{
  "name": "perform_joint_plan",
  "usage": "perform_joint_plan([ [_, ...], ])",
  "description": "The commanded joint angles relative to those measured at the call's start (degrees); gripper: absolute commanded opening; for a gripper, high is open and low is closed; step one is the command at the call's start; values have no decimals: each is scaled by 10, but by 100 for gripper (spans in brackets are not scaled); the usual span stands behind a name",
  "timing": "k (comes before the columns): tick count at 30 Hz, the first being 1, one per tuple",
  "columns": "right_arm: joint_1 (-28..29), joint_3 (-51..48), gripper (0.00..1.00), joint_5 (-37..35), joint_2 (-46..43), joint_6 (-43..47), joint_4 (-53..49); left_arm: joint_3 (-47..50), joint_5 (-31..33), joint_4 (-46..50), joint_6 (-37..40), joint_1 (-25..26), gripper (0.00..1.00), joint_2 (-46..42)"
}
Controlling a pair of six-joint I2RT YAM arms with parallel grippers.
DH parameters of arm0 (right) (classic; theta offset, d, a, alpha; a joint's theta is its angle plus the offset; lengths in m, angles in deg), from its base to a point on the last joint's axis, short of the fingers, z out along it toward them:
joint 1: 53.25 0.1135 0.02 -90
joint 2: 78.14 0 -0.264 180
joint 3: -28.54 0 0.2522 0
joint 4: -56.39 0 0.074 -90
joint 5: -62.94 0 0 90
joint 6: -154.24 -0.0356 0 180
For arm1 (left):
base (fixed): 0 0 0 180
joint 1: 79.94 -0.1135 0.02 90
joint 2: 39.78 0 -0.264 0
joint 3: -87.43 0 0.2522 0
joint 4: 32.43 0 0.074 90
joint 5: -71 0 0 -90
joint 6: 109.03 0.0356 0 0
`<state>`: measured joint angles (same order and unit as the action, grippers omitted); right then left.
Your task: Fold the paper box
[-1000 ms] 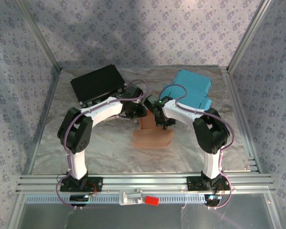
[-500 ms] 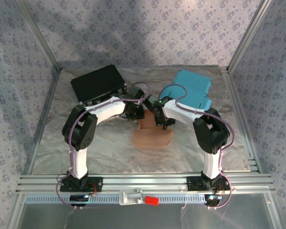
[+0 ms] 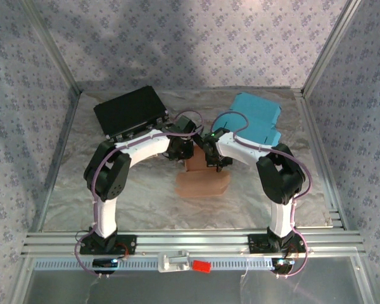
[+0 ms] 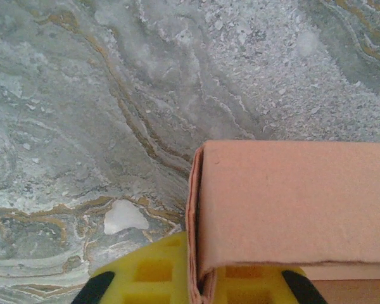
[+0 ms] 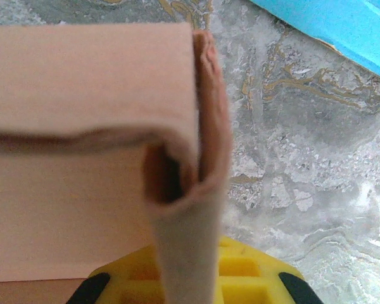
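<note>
your left arm has tucked its elbow in, and the left claw [image 3: 187,151] has closed on the far-left corner of the box [image 3: 202,183]. the right claw [image 3: 214,161] has held its place at the far-right corner. that looks like both side walls being stood up together. both claws look narrow, each pinching a wall of the box, which sits mid-table between them. count: one tan box, one blue box [image 3: 256,120] far right, one black case [image 3: 130,111] far left, two arms.
</note>
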<state>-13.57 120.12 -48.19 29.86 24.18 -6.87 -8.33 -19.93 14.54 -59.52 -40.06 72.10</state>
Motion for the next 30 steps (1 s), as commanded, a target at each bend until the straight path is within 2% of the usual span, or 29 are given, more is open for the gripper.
perform_joint_plan([
  [1, 0, 8, 0, -1, -10, -7, -24, -24, 29, 31, -9, -2, 24, 3],
  [3, -1, 7, 0, 2, -10, -10, -24, -33, 22, 34, -11, -2, 34, -8],
  [6, -8, 1, 0, 21, -10, -16, -17, -56, -4, 53, -14, -5, 43, -14],
  [12, -16, -2, 0, 42, -12, -22, -9, -63, -49, 76, -17, -18, 49, -21],
  [18, -19, 0, 0, 43, -9, -24, -9, -66, -62, 92, -1, -24, 41, 10],
  [22, -17, -4, 0, 44, -11, -24, -7, -48, -59, 61, 9, -32, 37, 7],
  [30, -17, -3, 0, 47, -8, -21, -7, -71, -84, 27, 34, -35, 26, 53],
])
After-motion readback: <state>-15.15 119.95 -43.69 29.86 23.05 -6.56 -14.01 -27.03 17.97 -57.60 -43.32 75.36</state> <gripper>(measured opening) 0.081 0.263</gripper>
